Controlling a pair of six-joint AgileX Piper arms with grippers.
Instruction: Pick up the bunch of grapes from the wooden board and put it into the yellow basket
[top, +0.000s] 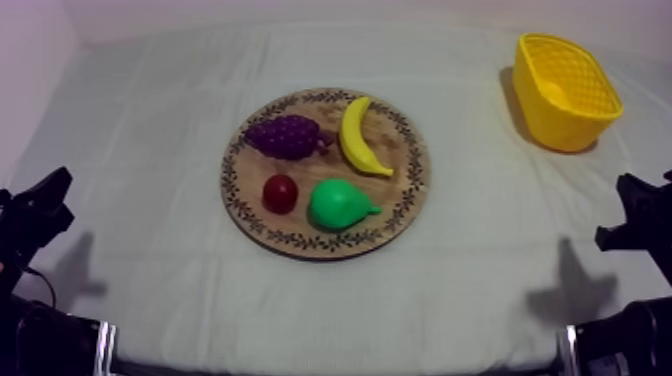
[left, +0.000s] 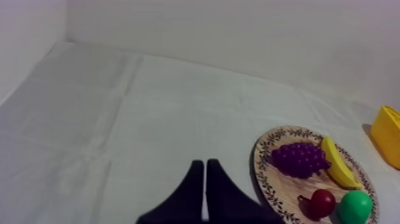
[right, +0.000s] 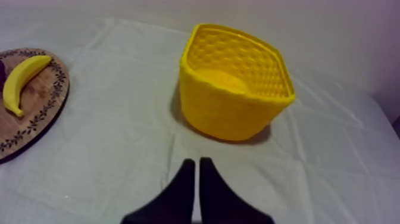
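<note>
Grapes (top: 286, 136): on the board (top: 405, 178), at its far left side, just beside the banana (top: 358, 138).
Board: in the middle of the table (top: 480, 290); a pear (top: 338, 204) and a small red fruit (top: 280, 193) sit on its near side.
Basket (top: 560, 125): far right on the table, well apart from the board.
Left gripper (left: 205, 162): fingers pressed together, holding nothing, beside the board.
Right gripper (right: 197, 161): fingers pressed together, holding nothing, near the basket.

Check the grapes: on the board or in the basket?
On the board: the grapes lie at its far edge beside the banana; the basket stands apart.
</note>
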